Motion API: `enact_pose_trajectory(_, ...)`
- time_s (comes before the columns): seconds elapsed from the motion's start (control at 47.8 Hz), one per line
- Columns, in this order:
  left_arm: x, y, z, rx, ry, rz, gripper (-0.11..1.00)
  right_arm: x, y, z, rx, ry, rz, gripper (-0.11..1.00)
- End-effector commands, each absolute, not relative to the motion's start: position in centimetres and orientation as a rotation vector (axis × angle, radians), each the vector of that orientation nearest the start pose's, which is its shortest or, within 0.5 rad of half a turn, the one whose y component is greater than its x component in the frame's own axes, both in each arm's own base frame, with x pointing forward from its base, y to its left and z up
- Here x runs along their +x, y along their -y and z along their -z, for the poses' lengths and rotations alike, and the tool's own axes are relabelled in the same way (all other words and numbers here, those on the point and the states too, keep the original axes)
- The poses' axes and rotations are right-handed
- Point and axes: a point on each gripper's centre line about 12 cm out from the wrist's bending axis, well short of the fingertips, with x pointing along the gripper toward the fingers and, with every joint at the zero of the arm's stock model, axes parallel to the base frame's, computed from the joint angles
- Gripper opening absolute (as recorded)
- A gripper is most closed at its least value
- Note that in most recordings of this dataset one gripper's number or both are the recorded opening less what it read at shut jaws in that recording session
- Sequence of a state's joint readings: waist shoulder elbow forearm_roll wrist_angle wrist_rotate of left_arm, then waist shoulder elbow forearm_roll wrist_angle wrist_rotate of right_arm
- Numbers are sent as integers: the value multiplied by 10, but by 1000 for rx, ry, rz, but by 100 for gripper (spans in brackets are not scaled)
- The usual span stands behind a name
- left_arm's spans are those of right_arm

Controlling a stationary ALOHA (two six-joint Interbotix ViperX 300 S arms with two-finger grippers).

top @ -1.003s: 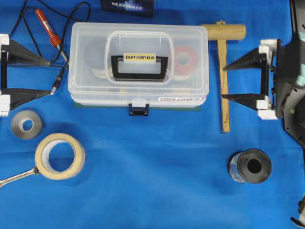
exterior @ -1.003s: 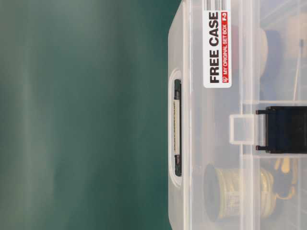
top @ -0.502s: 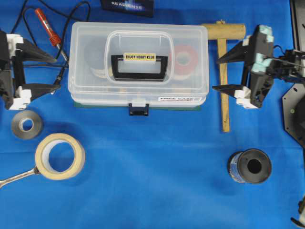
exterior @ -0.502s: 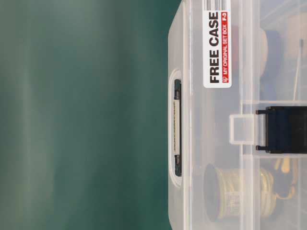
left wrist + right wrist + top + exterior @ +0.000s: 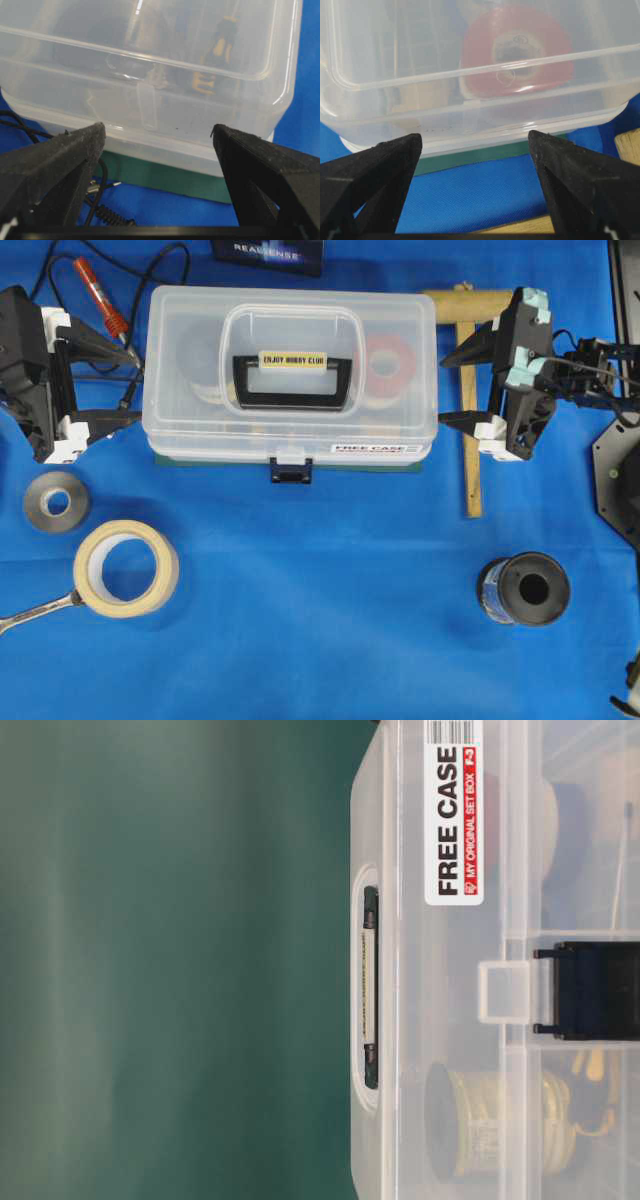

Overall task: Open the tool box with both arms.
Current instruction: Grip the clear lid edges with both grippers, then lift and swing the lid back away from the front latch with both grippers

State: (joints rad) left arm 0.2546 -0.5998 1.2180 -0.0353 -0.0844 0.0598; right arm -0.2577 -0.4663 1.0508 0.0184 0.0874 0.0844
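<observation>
Blue cloth tabletop (image 5: 330,640) | clear plastic tool box (image 5: 290,365) rear-centre, lid closed, latch unfastened | left black gripper (image 5: 118,385) wide open, empty, at its left end | right black gripper (image 5: 458,388) wide open, empty, at its right end | green backdrop (image 5: 170,960)

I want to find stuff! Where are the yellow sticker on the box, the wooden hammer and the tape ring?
Yellow sticker (image 5: 293,360), overhead view, its middle, on the box handle.
Wooden hammer (image 5: 470,440), overhead view, its long handle.
Tape ring (image 5: 90,585), overhead view, its beige band.
</observation>
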Motion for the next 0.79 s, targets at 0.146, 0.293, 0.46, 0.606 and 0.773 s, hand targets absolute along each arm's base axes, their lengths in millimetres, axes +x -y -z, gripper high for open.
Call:
enact_pose_trajectory(0.146,228,-61,-191,-35,-450,-256,90,265,70,-202,181,-580,282,86)
enact_pose_trajectory(0.293,229,-63,-194,-31,-427,-260,90,265,70,-203,179,-574,281,86)
enact_pose_trajectory(0.46,229,-70,-199,-34,-408,-288,90,265,70,-208,174,-560,280,86)
enact_pose_trajectory(0.606,229,-76,-202,-31,-388,-314,90,265,72,-215,171,-536,284,86)
enact_pose_trajectory(0.773,230,-77,-207,-30,-368,-318,90,264,75,-222,172,-510,297,86)
